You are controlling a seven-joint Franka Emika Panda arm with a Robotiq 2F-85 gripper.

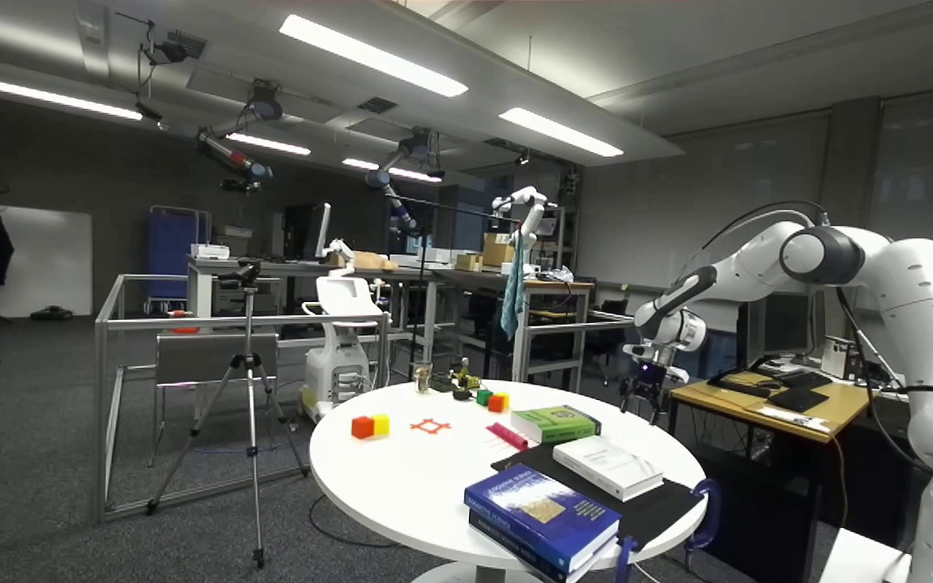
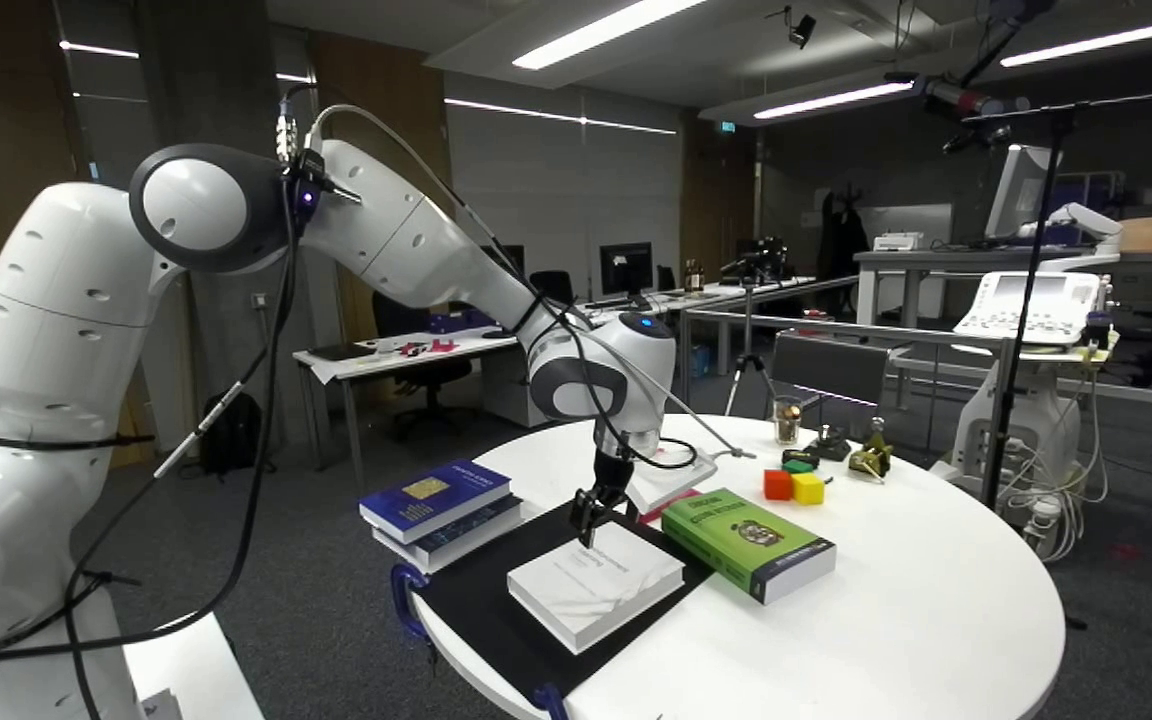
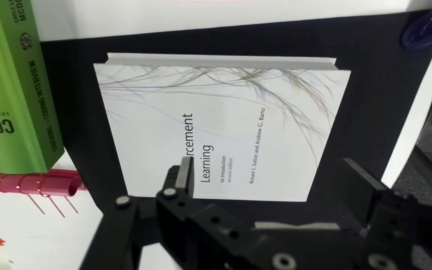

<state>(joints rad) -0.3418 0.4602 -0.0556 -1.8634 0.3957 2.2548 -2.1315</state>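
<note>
A white book point(image 3: 223, 131) with faint coloured lines lay flat on a black mat point(image 3: 373, 112), its cover reading "rcement Learning", "An Introduction", "second edition" and "Richard S. Sutton and Andrew G. Barto". The gripper point(image 3: 272, 172) covered the start of the title in the wrist view; its two fingers point(image 3: 185, 172) stood wide apart, one over the cover at seven o'clock, one against the mat at four, and contact could not be told. At nine o'clock lay one green book point(image 3: 4, 86), "CRACKING the CODING INTERVIEW" on its spine; between eight and nine, one pink tube point(image 3: 28, 183). In an exterior view, two stacked blue books point(image 1: 539, 502) lay at the white book's eight o'clock, the upper lettered "COGNITIVE SCIENCE". Five cubes point(image 1: 363, 427), two red, two yellow and one green, stood farther off between nine and ten. Two blue clamps point(image 3: 429, 28) sat on the edge of the round white table point(image 1: 434, 478). Around it were grey carpet point(image 1: 45, 421), a tripod point(image 1: 249, 364) and long ceiling lights point(image 1: 373, 55).
</note>
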